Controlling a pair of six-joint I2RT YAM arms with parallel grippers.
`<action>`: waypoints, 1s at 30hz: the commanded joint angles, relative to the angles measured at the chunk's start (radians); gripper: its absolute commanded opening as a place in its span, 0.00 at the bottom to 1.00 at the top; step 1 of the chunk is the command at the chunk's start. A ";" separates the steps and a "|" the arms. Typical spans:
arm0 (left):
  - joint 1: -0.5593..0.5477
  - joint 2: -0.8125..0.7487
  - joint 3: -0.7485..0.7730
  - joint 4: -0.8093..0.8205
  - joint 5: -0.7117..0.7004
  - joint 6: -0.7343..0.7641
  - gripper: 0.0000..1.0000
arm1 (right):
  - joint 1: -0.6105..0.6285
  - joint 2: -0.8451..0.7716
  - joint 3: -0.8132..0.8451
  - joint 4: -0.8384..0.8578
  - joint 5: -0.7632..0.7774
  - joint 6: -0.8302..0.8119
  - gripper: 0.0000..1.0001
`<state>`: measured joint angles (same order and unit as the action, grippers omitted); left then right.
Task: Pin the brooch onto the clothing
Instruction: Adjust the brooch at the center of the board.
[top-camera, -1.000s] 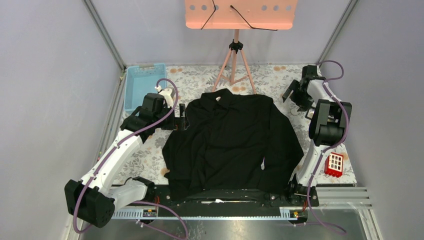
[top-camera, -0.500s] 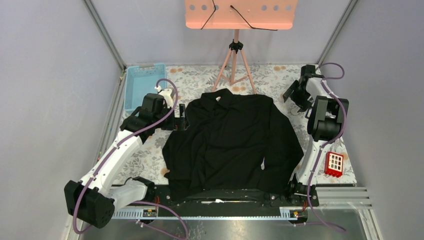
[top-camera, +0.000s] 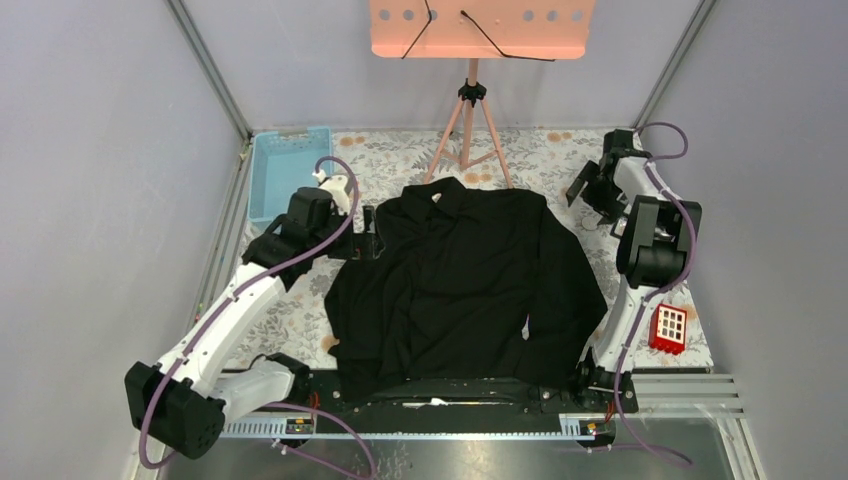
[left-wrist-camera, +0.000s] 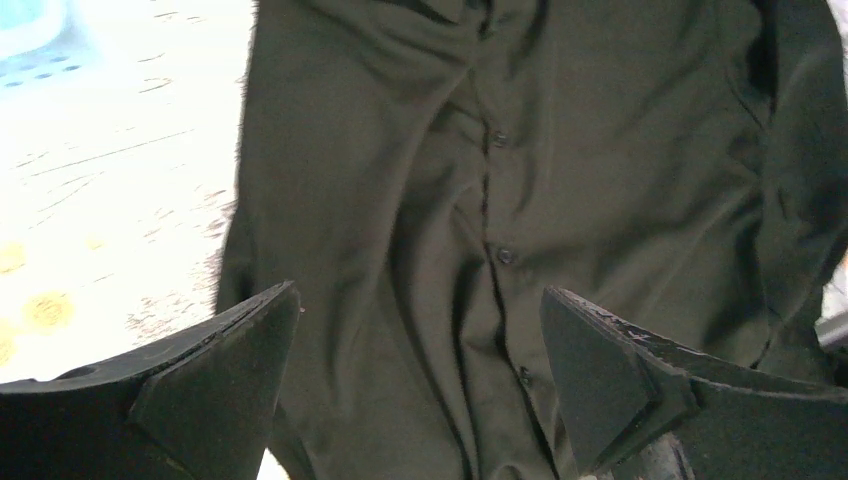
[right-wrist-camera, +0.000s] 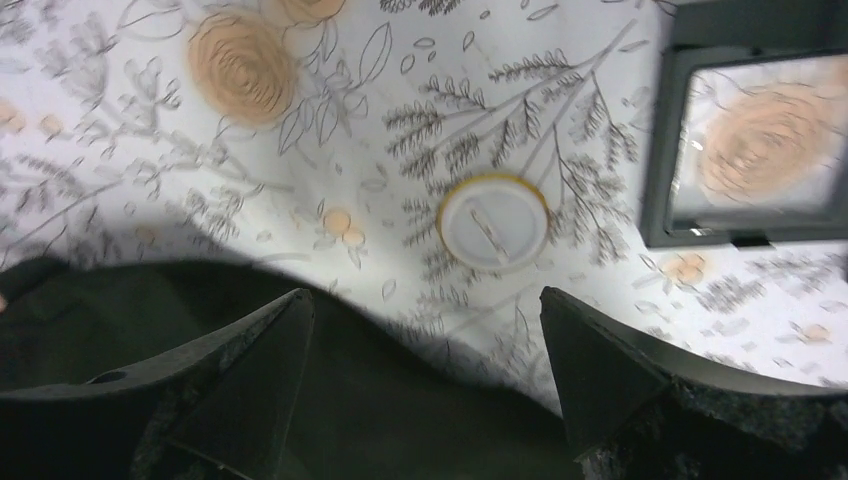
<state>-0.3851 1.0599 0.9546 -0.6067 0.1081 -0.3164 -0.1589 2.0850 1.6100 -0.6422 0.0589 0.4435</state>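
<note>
Spreading between grey walls, floral cloth bears the shirt; left hand and right hand gape wide.

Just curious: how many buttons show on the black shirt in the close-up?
3, in a row down the shirt: upper button, middle button, lower button. Others may be hidden.

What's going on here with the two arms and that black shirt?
Two robot arms are meant to pin a brooch onto the black shirt lying flat. Neither holds anything yet. The left gripper hovers open over the shirt's button front; the right gripper, also open, hangs above the small round brooch on the floral cloth beside the shirt.
</note>
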 joint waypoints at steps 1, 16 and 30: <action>-0.132 0.018 0.041 0.110 -0.081 -0.059 0.98 | 0.004 -0.250 -0.025 -0.003 0.025 -0.112 0.92; -0.498 0.775 0.604 0.408 -0.134 -0.011 0.98 | -0.071 -0.828 -0.391 0.016 -0.100 -0.201 0.98; -0.566 1.123 0.840 0.581 -0.103 -0.064 0.97 | -0.072 -0.787 -0.504 0.090 -0.178 -0.005 0.95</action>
<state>-0.9604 2.2211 1.8030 -0.1497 0.0219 -0.3527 -0.2329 1.1919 1.1149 -0.5964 -0.0212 0.3458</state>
